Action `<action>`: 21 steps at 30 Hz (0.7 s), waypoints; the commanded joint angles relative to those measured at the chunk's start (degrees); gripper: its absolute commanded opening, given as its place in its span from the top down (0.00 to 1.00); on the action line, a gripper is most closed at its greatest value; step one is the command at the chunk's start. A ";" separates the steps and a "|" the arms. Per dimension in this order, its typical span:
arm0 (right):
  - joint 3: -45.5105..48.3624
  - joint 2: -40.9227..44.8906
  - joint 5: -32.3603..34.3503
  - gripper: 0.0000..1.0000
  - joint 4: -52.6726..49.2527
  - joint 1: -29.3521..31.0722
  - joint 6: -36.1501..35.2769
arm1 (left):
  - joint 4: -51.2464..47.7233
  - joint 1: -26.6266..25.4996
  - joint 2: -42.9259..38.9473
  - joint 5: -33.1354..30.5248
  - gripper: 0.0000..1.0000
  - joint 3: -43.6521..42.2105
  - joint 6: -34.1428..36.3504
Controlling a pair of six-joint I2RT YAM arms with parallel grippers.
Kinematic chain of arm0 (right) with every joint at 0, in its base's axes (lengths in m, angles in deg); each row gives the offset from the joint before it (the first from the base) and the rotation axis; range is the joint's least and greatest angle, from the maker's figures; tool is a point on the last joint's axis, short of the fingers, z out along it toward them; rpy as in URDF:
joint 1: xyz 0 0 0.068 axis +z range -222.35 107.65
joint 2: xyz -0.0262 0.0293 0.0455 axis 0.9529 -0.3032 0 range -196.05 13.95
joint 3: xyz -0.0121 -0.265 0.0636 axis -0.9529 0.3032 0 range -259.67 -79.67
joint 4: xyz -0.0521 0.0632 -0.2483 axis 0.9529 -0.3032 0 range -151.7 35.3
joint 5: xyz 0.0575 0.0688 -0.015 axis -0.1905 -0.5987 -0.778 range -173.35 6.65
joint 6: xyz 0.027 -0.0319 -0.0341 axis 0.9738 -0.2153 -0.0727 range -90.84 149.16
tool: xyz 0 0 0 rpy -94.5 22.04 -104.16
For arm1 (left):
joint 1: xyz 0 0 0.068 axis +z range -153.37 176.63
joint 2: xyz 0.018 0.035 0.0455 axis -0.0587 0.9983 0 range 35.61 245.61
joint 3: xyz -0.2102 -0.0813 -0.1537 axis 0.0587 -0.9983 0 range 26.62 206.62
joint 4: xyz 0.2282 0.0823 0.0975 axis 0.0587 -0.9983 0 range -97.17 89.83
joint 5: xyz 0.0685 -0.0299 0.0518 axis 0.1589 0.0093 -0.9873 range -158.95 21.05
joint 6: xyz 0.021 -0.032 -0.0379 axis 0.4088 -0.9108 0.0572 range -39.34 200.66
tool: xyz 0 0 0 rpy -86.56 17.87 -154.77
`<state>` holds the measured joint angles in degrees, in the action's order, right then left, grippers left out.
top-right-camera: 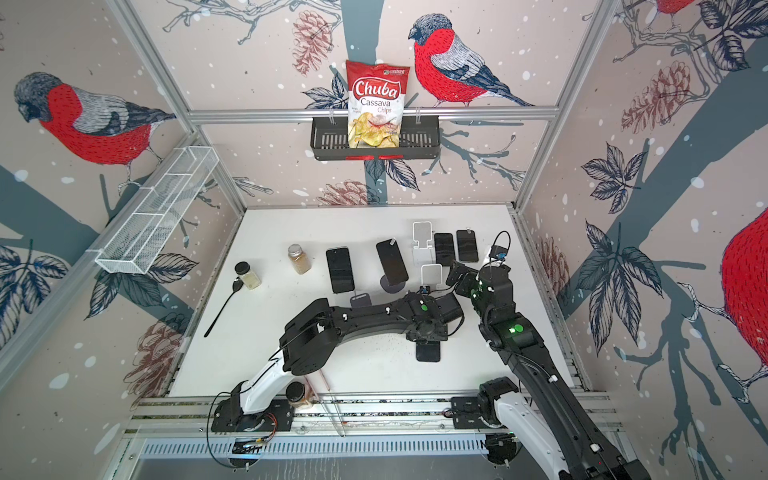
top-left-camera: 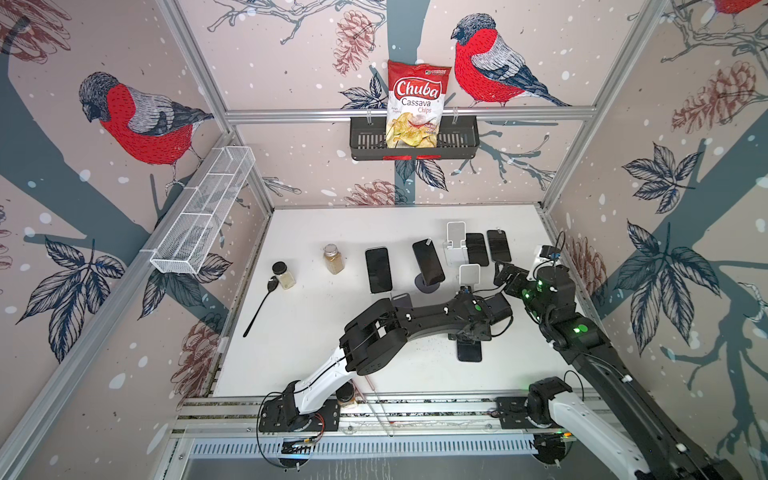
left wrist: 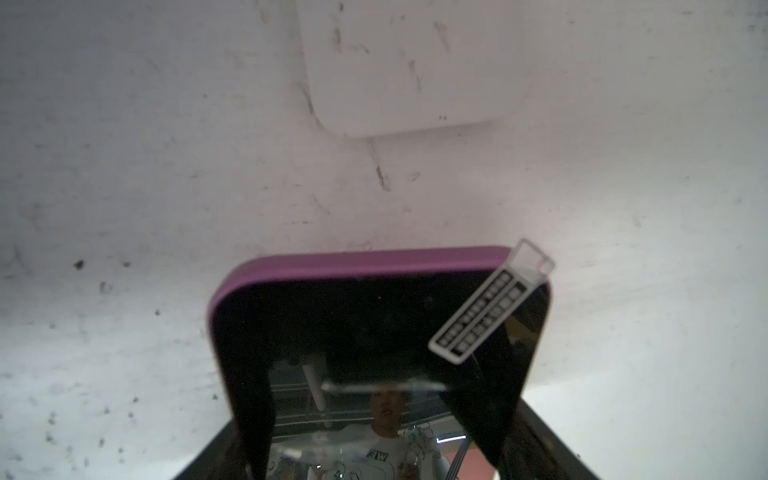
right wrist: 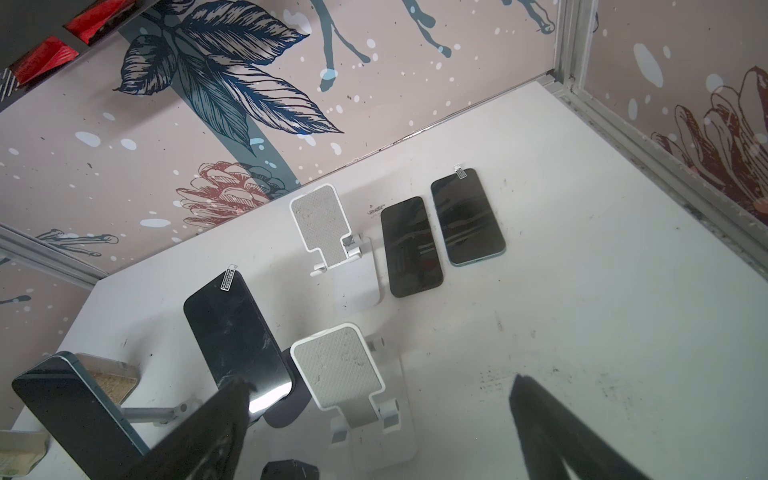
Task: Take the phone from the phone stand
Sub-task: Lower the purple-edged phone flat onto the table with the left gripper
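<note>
- Surface (top-left-camera: 316,357): white, scuffed and speckled, closed in on three sides, with an aluminium rail (top-left-camera: 415,409) along its near edge.
- Walls (top-left-camera: 145,124): paper printed with red-breasted birds, pine cones and dark leaves, set in an aluminium frame.
- Black basket (top-left-camera: 461,139): hung on the back wall, holding a bag of cassava chips (top-left-camera: 417,104).
- White wire rack (top-left-camera: 203,212): fixed to the left wall.
- Left part of the surface: two jars (top-left-camera: 284,275) (top-left-camera: 333,258), upright and apart, with a black spoon (top-left-camera: 259,309) just beside the nearer one.
- Middle: one dark phone (top-left-camera: 378,270) propped on a grey stand. A second phone (top-left-camera: 428,262) is propped on a dark round stand (top-left-camera: 428,287).
- Right rear: rear white stand (top-left-camera: 455,241) and nearer white stand (top-left-camera: 469,274), both bare. Two flat phones (top-left-camera: 476,249) (top-left-camera: 498,246) lie beside the rear one.
- Purple-cased phone (left wrist: 374,332): screen up, off the nearer white stand and on its near side. Whether it touches the surface cannot be told.
- Left fingers (left wrist: 540,444): clamped on the purple-cased phone's two long sides.
- Right fingers (right wrist: 552,436): spread wide with nothing between them, just beside the nearer white stand.
</note>
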<state>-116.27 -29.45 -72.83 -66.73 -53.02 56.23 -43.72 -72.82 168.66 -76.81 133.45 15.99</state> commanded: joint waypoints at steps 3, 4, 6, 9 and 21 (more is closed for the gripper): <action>0.04 0.85 -1.56 0.01 2.01 -0.08 0.09 | -7.07 -0.41 1.58 4.91 0.33 -1.28 -2.74; 0.12 1.02 -1.63 0.01 2.10 -0.06 0.17 | -7.23 -0.42 1.55 5.09 0.32 -1.22 -2.74; 0.12 1.20 -1.72 0.01 2.10 -0.17 0.18 | -7.45 -0.42 1.51 5.08 0.30 -1.19 -2.84; 0.21 1.45 -1.81 0.01 2.14 -0.24 0.18 | -7.60 -0.42 1.52 5.04 0.28 -1.09 -2.99; 0.50 1.90 -2.26 0.01 2.44 -0.41 0.27 | -7.32 -0.62 1.16 4.59 0.18 -1.73 -3.15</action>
<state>-115.88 -27.77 -73.92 -66.58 -53.37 56.25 -43.16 -73.30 168.40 -77.79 133.01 14.73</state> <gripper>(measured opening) 0.991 0.820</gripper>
